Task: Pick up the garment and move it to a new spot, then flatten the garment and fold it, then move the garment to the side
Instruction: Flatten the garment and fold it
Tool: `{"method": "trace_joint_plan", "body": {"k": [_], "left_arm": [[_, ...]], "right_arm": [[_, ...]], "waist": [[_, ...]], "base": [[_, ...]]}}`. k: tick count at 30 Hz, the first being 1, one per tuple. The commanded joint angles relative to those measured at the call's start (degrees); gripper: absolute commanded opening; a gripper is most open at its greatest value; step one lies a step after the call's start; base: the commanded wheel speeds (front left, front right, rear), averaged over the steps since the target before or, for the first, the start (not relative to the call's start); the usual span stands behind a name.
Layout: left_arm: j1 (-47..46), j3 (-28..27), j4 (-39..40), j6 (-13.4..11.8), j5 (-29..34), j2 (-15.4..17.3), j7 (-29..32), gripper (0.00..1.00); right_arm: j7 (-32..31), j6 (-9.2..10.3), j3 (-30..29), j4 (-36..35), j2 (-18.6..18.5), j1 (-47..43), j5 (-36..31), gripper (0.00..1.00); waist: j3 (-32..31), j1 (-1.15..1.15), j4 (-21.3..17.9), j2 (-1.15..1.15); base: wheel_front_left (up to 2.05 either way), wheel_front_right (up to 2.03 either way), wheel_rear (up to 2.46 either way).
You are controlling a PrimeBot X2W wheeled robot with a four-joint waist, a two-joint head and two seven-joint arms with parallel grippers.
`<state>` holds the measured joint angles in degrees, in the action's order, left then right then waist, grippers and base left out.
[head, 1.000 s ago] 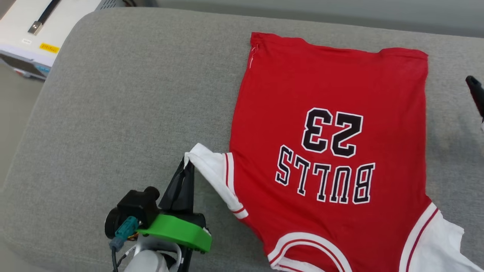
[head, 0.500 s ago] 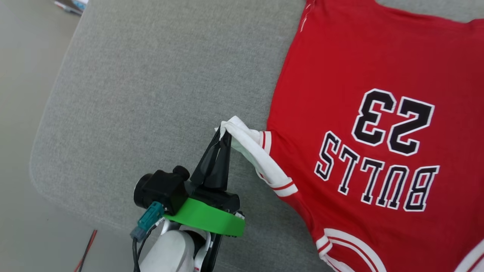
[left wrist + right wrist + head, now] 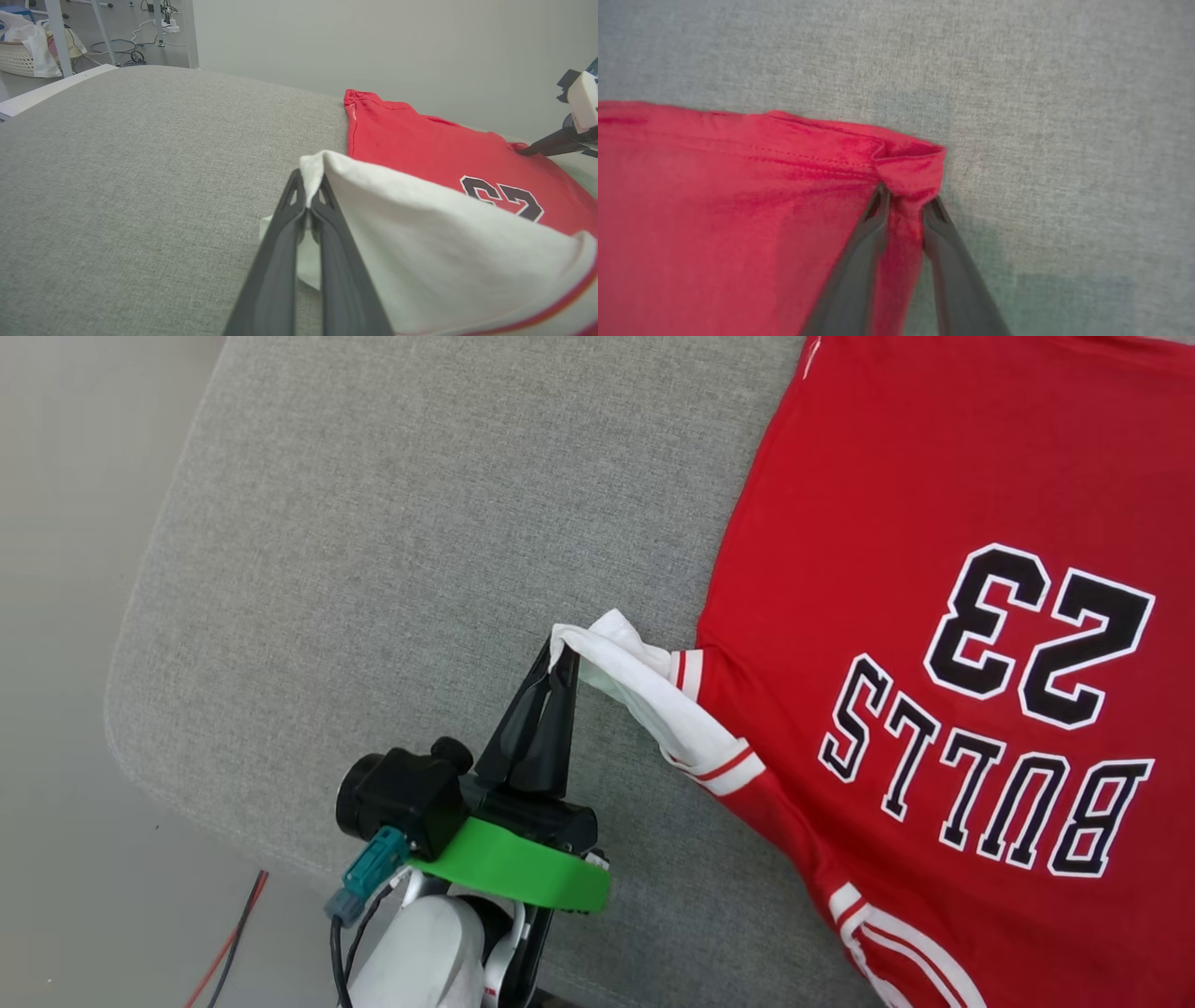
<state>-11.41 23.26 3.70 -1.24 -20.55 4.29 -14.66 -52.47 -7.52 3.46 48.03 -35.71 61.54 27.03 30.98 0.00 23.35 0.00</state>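
Note:
The garment (image 3: 887,523), a red jersey with black white-outlined numerals, lies flat on the grey cushion. My left gripper (image 3: 560,663) is shut on the tip of its white sleeve (image 3: 644,695) and holds it slightly raised. In the left wrist view the fingers (image 3: 308,205) pinch that white fabric, with the garment (image 3: 420,144) behind. My right gripper (image 3: 906,198) straddles a puckered hem corner of the garment (image 3: 714,186). Its jaws stand partly apart with red fabric between them. The right gripper (image 3: 522,151) also shows at that far corner in the left wrist view.
The grey cushion (image 3: 373,569) ends in a rounded corner at the left, with bare floor (image 3: 65,709) beyond. Red and black cables (image 3: 233,933) lie on the floor. A basket of clothes (image 3: 18,56) and metal frame legs (image 3: 56,37) stand far behind.
The head camera has swung, shifting the whole picture right and up. My left gripper keeps its hold on the white sleeve. The right fingertip at the right edge has left the head view.

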Motion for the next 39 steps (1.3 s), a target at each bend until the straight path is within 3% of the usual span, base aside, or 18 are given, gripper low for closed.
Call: {"method": "trace_joint_plan", "body": {"k": [1,13,19,25,31,39], "left_arm": [[-1.0,-0.4,-0.5,0.3,0.4,-0.4,-0.3,0.0],[2.7,-3.2,-5.1,0.0,0.2,1.2,0.0,0.0],[5.3,-5.9,-6.7,-1.4,-1.3,3.5,1.7,0.0],[8.6,-9.0,-7.6,-2.8,-3.2,6.0,3.1,0.0],[12.2,-11.6,-7.4,-4.0,-4.7,8.4,4.8,0.0],[16.1,-13.0,-8.0,-4.8,-6.4,9.8,6.7,0.0]], "right_arm": [[-2.9,0.03,1.3,4.4,3.0,-6.7,0.0,0.0],[3.6,0.03,-0.6,-1.9,0.6,-7.6,1.5,0.0],[4.5,0.03,0.4,-10.1,-1.7,-15.9,4.3,0.0],[5.7,0.03,-2.7,-19.6,-2.2,-30.3,7.4,0.0],[6.7,0.03,-10.3,-29.2,1.2,-47.5,8.2,0.0],[7.0,0.03,-18.7,-39.5,13.7,-67.3,6.4,0.0]], "waist": [[-0.8,0.0,-0.2,0.0],[-10.9,0.0,-5.5,0.0],[-16.4,0.0,-10.8,0.0],[-20.4,0.0,-16.3,0.0],[-22.9,0.0,-21.1,0.0],[-25.2,0.0,-25.4,0.0]], "base": [[0.0,0.0,0.0],[0.0,0.0,0.0],[0.0,0.0,0.0],[0.0,0.0,0.0],[0.0,0.0,0.0],[0.0,0.0,0.0]]}}
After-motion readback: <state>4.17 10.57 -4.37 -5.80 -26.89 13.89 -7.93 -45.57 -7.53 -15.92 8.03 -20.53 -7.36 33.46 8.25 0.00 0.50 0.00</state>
